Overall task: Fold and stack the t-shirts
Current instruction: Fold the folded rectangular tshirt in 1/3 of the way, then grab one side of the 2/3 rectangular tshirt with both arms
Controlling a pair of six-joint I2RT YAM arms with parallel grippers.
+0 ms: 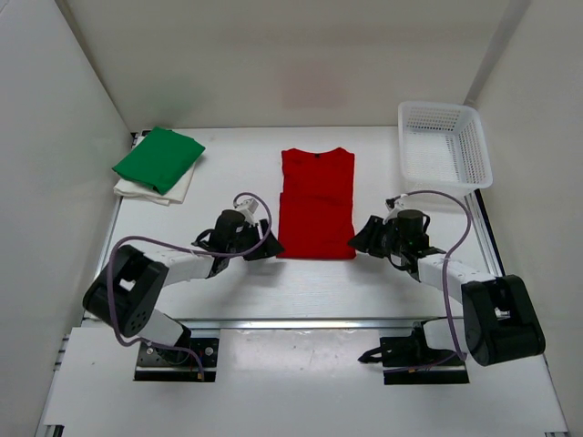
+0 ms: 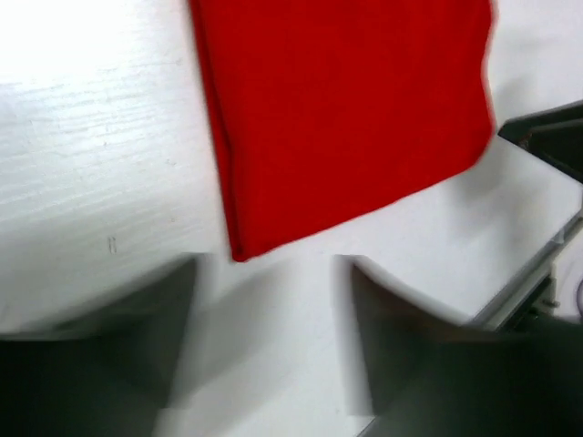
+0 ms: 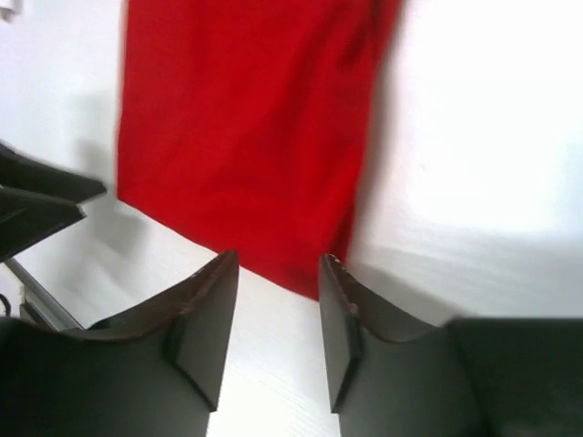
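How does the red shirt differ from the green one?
The red shirt lies in the middle as a long strip, collar showing; the green shirt is folded small and sits at the far left. Red lies alone; green rests on a white shirt. Both are plain cloth.

matt red cloth shirt (image 1: 316,205), white plastic mesh basket (image 1: 444,146), grained white table (image 1: 301,282)

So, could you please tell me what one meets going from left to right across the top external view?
green t-shirt → left gripper, jaws open → red t-shirt → right gripper, jaws open → white mesh basket
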